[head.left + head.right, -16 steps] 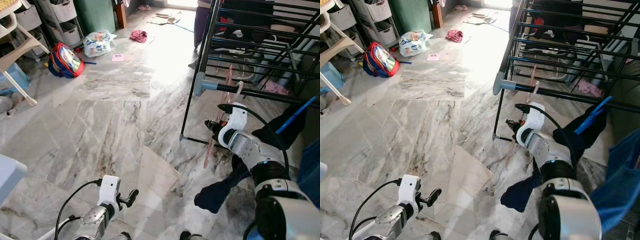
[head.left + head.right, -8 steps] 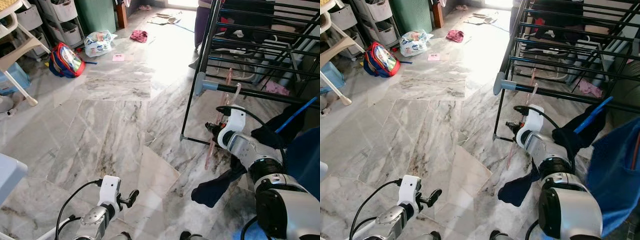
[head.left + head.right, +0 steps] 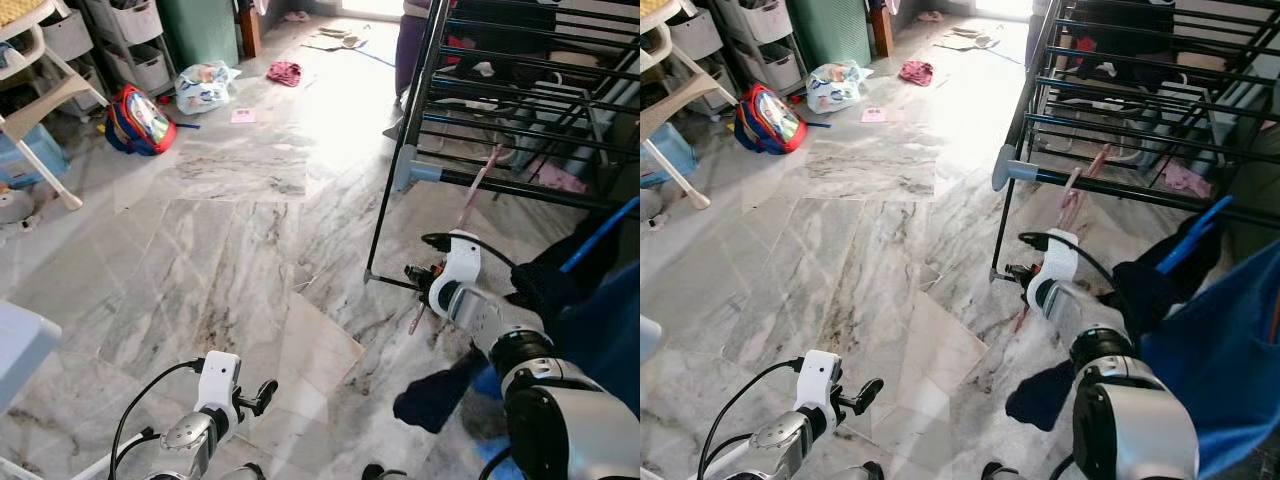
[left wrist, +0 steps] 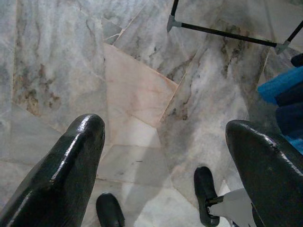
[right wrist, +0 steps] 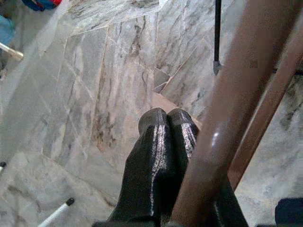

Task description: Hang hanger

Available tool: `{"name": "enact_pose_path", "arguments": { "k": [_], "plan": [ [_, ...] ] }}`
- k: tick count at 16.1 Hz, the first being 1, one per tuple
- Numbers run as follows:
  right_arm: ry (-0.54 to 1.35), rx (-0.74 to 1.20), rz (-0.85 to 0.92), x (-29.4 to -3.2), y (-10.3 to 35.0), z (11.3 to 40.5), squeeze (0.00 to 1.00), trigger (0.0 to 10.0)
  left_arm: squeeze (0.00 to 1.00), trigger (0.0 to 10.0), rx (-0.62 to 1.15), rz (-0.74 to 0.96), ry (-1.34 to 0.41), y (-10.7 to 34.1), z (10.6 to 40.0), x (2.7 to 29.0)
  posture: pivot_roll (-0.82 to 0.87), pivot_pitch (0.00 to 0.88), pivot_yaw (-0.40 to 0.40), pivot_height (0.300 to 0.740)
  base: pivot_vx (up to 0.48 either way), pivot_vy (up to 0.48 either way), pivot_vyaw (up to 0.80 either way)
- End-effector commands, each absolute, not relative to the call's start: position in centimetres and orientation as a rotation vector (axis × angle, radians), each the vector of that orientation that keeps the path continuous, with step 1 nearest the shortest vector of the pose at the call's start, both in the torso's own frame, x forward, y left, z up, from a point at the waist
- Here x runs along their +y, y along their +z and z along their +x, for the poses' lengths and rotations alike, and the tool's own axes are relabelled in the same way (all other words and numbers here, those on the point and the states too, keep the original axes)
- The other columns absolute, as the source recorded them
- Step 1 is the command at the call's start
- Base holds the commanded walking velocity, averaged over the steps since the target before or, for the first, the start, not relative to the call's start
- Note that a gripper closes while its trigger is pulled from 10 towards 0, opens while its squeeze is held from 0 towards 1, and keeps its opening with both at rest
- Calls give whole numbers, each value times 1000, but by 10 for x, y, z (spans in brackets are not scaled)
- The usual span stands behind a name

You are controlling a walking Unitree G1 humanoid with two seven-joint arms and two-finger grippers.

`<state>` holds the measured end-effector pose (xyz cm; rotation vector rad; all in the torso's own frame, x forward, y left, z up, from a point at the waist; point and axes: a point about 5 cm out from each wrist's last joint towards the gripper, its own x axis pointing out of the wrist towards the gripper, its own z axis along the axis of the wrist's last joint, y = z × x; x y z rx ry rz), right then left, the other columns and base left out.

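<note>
- Right gripper (image 3: 418,276) clenched on pink hanger (image 3: 470,205), low beside foot of black drying rack (image 3: 500,90).
- Right wrist view: two black fingers (image 5: 161,156) pressed together, brown-pink hanger bar (image 5: 227,109) running close across the lens beside them.
- Hanger tilted, upper end up by rack's lowest front rail (image 3: 1110,186), lower end down near the floor by the gripper; hook over the rail or not, cannot tell.
- Left gripper (image 3: 262,394) low at the bottom of the head views, hovering over grey marble floor (image 3: 230,250), holding nothing.
- Left wrist view: fingers (image 4: 61,175) spread wide apart, robot's black feet (image 4: 205,193) below on the marble.
- Dark blue garment (image 3: 435,395) hanging beside right arm; bright blue cloth (image 3: 1230,370) at right edge.
- Far off on floor: red-blue backpack (image 3: 140,120), plastic bag (image 3: 205,85), red cloth (image 3: 285,72), pink paper (image 3: 242,115).
- White chair (image 3: 45,105) and drawer units (image 3: 125,30) at far left.
- Clothes seen through rack's upper rails (image 3: 1130,30).
</note>
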<state>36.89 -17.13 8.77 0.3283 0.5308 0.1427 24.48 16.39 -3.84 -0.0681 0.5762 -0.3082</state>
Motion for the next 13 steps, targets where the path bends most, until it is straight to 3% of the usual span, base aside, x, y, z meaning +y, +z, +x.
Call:
{"name": "enact_pose_path", "arguments": {
  "k": [1,4,5,13],
  "plan": [
    [140,545,302,-171,82,366,0,10000,0,10000,600,-55,-309,-41,241,168,44,136,27,740,0,0,0],
    [126,520,250,-174,84,367,0,10000,0,10000,600,-55,-308,-41,241,167,43,137,30,740,0,0,0],
    [114,488,208,-175,87,369,1000,10000,0,10000,601,-55,-308,-41,242,167,41,139,30,740,0,0,0],
    [105,445,167,-172,91,371,1000,10000,0,10000,602,-56,-313,-41,241,166,39,143,33,740,0,0,0]
  ]
}}
